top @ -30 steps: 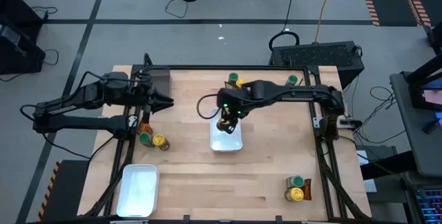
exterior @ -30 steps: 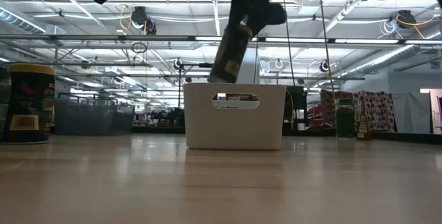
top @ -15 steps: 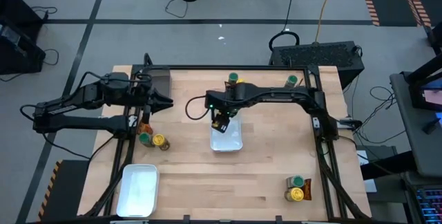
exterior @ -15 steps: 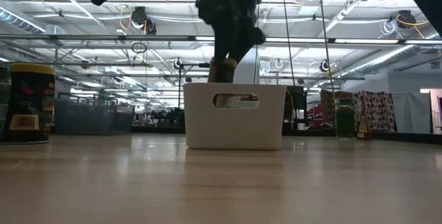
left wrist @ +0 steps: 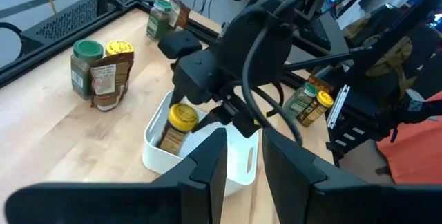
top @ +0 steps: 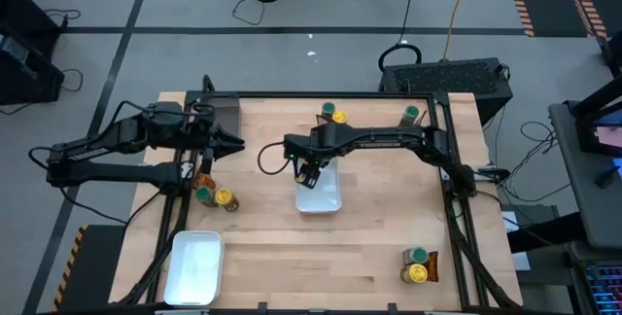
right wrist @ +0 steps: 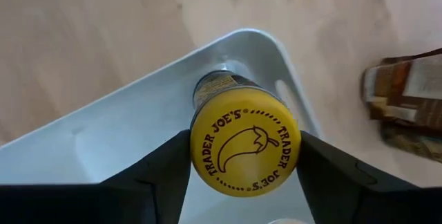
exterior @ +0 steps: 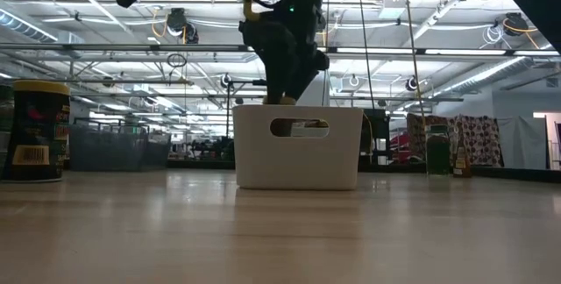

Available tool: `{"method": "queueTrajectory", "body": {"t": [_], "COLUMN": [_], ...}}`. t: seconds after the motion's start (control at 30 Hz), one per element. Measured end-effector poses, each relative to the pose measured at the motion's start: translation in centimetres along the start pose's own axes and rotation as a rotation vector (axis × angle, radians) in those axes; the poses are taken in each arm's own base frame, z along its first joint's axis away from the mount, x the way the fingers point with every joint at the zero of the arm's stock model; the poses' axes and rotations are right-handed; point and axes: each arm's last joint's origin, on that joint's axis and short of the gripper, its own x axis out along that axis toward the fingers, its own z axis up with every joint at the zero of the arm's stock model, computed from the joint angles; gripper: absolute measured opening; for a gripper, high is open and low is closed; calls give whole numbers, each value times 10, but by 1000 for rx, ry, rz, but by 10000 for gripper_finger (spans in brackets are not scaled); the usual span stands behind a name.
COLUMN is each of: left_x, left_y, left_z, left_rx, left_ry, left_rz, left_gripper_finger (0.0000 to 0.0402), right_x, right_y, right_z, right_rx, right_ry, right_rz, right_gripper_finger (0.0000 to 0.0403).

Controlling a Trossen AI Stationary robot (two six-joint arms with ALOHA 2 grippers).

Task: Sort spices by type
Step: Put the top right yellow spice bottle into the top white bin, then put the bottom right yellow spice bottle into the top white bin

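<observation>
Since a second ago our right arm has swung left and sunk over the middle white tray (top: 318, 196). We now have the yellow-lidded jar (right wrist: 243, 146) low inside its far end, the right gripper (right wrist: 242, 156) jaws flanking its lid, seemingly loosening. Our left gripper (top: 236, 143) waits narrow, empty. One yellow jar nearly sorted.

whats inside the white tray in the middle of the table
One yellow-lidded spice jar stands in a corner of the white tray, between the right gripper fingers. The rest looks bare, but the jar and gripper cover part of the floor.
</observation>
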Motion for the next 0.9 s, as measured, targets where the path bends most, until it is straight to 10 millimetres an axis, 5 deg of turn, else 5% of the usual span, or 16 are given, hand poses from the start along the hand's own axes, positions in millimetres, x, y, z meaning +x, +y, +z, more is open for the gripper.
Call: {"method": "queueTrajectory", "body": {"t": [0.53,0.9], "left_x": [0,0], "left_y": [1,1], "left_z": [0,0], "left_rx": [5,5], "left_ry": [-9,-10], "left_rz": [23,23], "left_gripper_finger": [98,98], "right_x": [-1,-42], "right_y": [-2,-14], "right_z": [0,-2], "right_rx": [-7,28], "right_ry": [3,-72], "right_rz": [6,33], "right_gripper_finger": [255,255]}}
